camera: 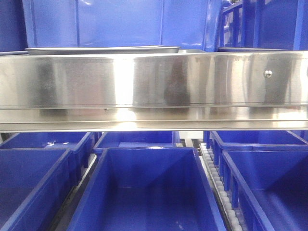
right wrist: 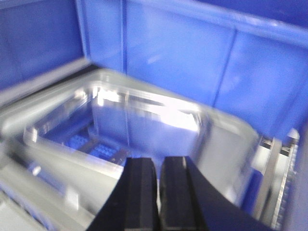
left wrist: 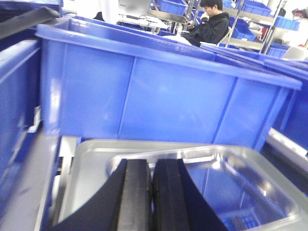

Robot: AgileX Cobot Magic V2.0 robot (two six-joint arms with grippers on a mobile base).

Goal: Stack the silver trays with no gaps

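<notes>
Two silver trays lie one in the other on the shelf. In the left wrist view the upper silver tray (left wrist: pixel 231 192) sits skewed inside the lower silver tray (left wrist: pixel 89 163). My left gripper (left wrist: pixel 152 163) is shut on nothing, with a thin pale sliver between its pads. The right wrist view is blurred; there my right gripper (right wrist: pixel 159 161) is shut on nothing, and the upper tray (right wrist: pixel 144 120) tilts over the lower tray (right wrist: pixel 226 144). In the front view only a tray edge (camera: pixel 101 49) shows above the rail, and neither gripper appears.
A large blue bin (left wrist: pixel 159 96) stands close behind the trays. The steel shelf rail (camera: pixel 154 82) runs across the front. Below it sit open blue bins (camera: pixel 144 192) beside a roller track (camera: pixel 216 183). A person in black (left wrist: pixel 211 24) sits far behind.
</notes>
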